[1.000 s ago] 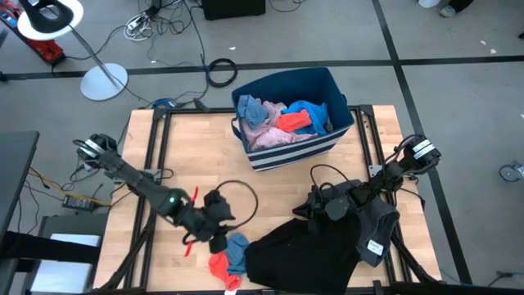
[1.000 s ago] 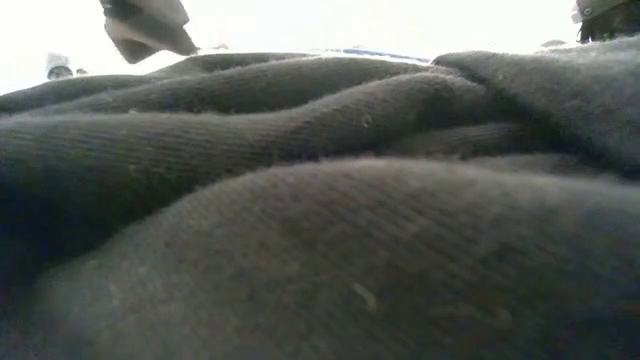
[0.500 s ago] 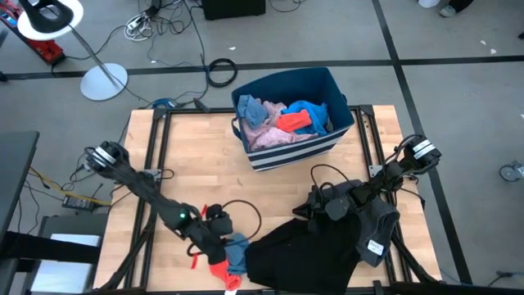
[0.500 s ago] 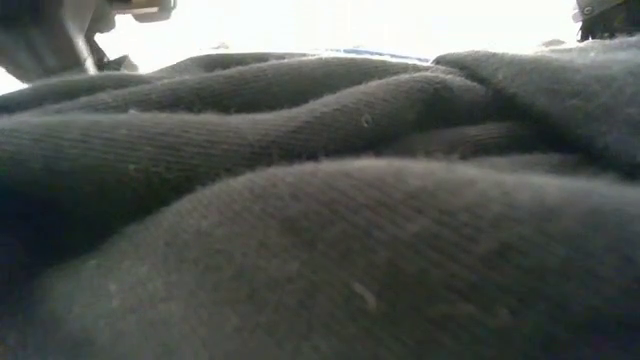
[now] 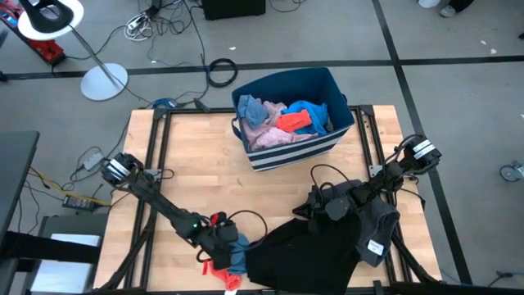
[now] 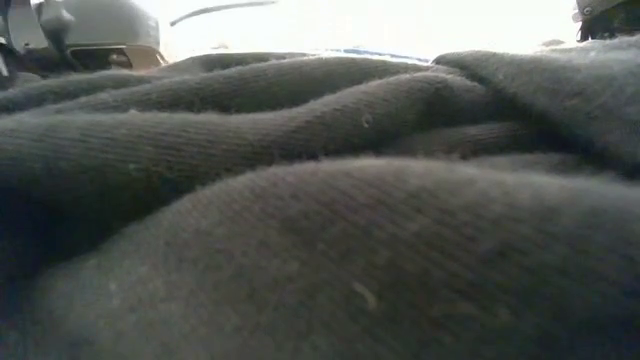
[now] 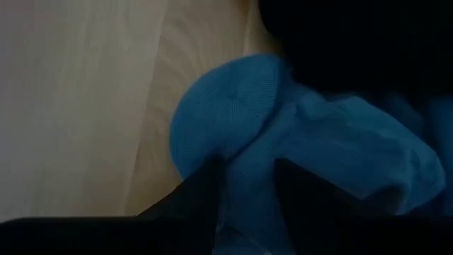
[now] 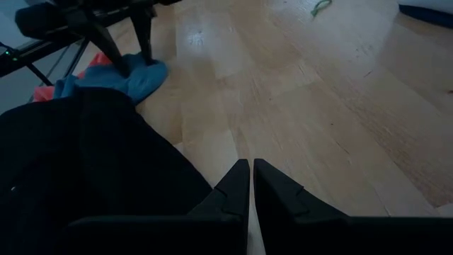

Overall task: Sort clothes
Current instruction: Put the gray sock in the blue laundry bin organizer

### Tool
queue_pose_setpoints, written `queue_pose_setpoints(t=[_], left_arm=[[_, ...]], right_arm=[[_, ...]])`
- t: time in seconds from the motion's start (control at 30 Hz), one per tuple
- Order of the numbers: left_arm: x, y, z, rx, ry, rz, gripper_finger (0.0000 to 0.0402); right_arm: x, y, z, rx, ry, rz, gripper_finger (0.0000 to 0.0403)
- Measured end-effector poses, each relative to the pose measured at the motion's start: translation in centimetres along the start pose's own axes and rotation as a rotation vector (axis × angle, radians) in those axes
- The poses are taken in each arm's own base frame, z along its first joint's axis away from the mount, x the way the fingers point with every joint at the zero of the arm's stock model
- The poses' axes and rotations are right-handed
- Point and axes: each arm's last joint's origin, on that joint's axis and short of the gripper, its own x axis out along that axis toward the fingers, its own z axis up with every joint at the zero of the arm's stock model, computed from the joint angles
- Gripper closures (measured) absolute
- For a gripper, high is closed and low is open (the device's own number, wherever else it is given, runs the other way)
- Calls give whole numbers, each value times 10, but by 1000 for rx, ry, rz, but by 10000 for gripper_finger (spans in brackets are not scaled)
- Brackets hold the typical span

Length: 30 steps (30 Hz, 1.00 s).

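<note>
A blue sock [image 5: 238, 252] lies crumpled on the wooden table near its near edge, beside a red sock [image 5: 219, 269] and against a black garment [image 5: 299, 254]. My left gripper [image 5: 230, 245] stands on the blue sock, fingers apart. My right gripper [image 5: 312, 209] is shut and empty, low over bare wood by the black garment's far edge [image 8: 78, 163]. A dark grey garment [image 5: 378, 223] lies under the right arm. The black garment fills the low view [image 6: 320, 200]. My left gripper [image 7: 248, 170] comes at the blue sock [image 7: 233, 120] from above, pointing down. Its two fingertips [image 8: 146, 57] rest on the crumpled cloth with a ridge of it between them. The sock lies on the table.
A navy bin with white stripes [image 5: 304, 150] stands at the table's far middle, holding pink, blue and red clothes. A black cable loop [image 5: 246, 215] lies by the left arm. Bare wood [image 5: 180, 164] spreads over the table's left and middle.
My left gripper has gone down and toward the table's near edge and a little to the right, onto the blue sock. The arm has stretched out low over the table. The socks and garments lie as before.
</note>
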Motion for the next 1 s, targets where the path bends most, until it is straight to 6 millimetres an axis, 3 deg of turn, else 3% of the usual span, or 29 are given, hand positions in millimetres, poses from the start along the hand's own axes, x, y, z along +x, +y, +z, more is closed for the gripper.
queue_pose_setpoints(t=[0.1,0.23,0.4,0.57,1.0], left_arm=[[5,-1,1,-31,-21,2,290],[3,0,4,14,-77,43,379],[-9,9,12,35,-79,126,394],[-39,15,29,30,-73,188,399],[-158,23,81,49,-266,334,401]], right_arm=[[0,0,0,0,0,0,379],[0,0,0,0,0,0,379],[0,0,0,0,0,-1,379],[0,0,0,0,0,-1,379],[0,0,0,0,0,0,379]])
